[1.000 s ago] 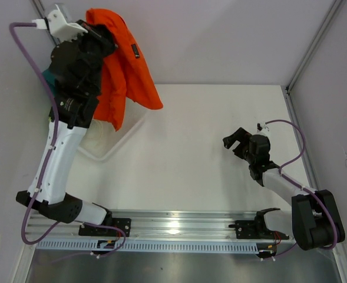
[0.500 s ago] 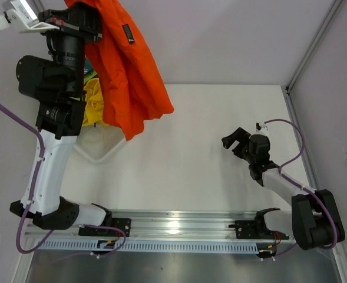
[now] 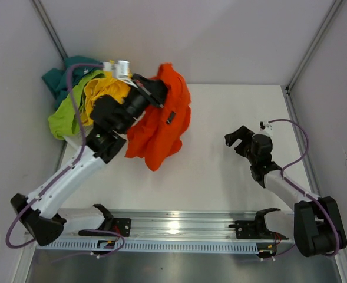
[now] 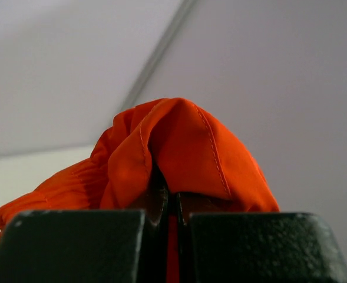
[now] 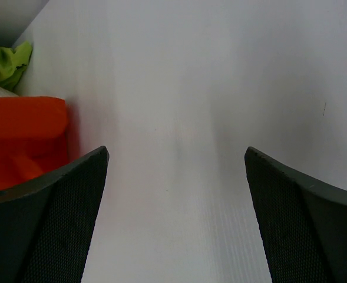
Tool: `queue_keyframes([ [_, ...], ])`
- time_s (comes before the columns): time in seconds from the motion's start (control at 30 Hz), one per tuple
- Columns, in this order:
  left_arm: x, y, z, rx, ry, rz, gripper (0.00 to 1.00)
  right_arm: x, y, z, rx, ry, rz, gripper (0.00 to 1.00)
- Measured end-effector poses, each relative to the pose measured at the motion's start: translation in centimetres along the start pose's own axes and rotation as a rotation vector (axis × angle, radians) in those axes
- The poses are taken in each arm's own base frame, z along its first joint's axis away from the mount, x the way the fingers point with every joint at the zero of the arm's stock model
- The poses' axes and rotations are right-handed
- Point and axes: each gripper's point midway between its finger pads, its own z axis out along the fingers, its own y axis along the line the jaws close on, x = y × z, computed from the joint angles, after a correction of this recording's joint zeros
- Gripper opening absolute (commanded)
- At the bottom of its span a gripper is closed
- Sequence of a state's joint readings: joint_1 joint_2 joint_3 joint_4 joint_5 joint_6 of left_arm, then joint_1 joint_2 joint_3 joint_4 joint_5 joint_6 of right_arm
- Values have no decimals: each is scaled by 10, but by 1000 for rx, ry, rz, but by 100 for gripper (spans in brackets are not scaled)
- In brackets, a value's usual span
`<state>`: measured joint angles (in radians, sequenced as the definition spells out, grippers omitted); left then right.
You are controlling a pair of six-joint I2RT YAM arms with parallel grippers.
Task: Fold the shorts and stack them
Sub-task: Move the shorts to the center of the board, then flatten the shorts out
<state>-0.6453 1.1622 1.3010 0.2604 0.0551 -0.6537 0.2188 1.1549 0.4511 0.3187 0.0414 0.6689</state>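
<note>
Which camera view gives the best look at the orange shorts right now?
Top external: it shows the whole orange shorts bunched and draped from the shut left hand. The left wrist view shows only the pinched fold; the right wrist view only an orange patch at its left edge.

Orange shorts (image 3: 161, 127): bright plain orange, stitched in same colour; small dark label (image 3: 169, 117) noted.
Yellow shorts (image 3: 105, 93), lime green shorts (image 3: 64, 118), teal shorts (image 3: 58, 76): plain, no pattern seen.
Surface (image 3: 232, 106): white.
Left pincer (image 4: 172, 200), right pincer (image 5: 176, 153): black; pads (image 5: 55, 236) finely dotted.
Left arm (image 3: 73, 175), right arm (image 3: 285, 187): white links, black joints.
Cables (image 3: 292, 127): purple.
Walls (image 3: 238, 35): pale grey.
</note>
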Motion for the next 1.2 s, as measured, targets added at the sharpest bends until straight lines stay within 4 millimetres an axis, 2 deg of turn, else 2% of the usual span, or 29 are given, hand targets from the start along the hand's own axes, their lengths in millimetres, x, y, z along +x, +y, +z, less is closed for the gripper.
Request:
queue_keyframes([
  [0.07, 49, 1, 7, 7, 104, -30, 0, -5, 2, -2, -2, -17, 1, 98],
  [0.1, 67, 4, 11, 3, 142, -38, 0, -7, 2, -3, -2, -29, 1, 98],
  [0.17, 105, 17, 22, -21, 218, -47, 0, -12, 3, -7, -2, -50, 2, 98],
  [0.2, 124, 30, 28, -48, 254, -47, 3, -14, 3, -9, -1, -60, 3, 98],
  [0.23, 141, 42, 34, -76, 290, -46, 15, -15, 2, -10, 1, -67, 4, 99],
  [0.27, 159, 55, 40, -107, 332, -42, 59, -16, 1, -11, 4, -75, 4, 99],
  [0.3, 175, 67, 46, -134, 372, -32, 76, -17, 1, -13, 6, -82, 4, 99],
  [0.33, 187, 76, 48, -158, 402, -31, 98, -18, 0, -14, 7, -86, 4, 99],
  [0.4, 209, 95, 49, -223, 475, -18, 99, -19, 0, -16, 9, -97, 5, 99],
  [0.47, 216, 110, 43, -300, 521, -2, 99, -20, -1, -17, 10, -101, 5, 99],
  [0.6, 200, 127, 19, -438, 540, 41, 99, -19, -1, -17, 9, -98, 5, 99],
  [0.77, 156, 137, -47, -593, 496, 90, 99, -5, -8, -10, 27, -46, 0, 99],
  [0.87, 151, 148, -90, -651, 490, 91, 99, 4, -12, -7, 38, -16, -3, 99],
  [0.93, 166, 168, -119, -700, 525, 83, 99, 6, -11, -6, 34, -8, -5, 99],
  [1.07, 217, 234, -175, -865, 676, 54, 99, 7, -9, -7, 27, -4, -7, 99],
  [1.13, 237, 259, -199, -948, 748, 46, 99, 8, -8, -7, 25, -2, -8, 99],
  [1.2, 249, 274, -209, -992, 792, 31, 99, 9, -8, -6, 25, 2, -9, 99],
])
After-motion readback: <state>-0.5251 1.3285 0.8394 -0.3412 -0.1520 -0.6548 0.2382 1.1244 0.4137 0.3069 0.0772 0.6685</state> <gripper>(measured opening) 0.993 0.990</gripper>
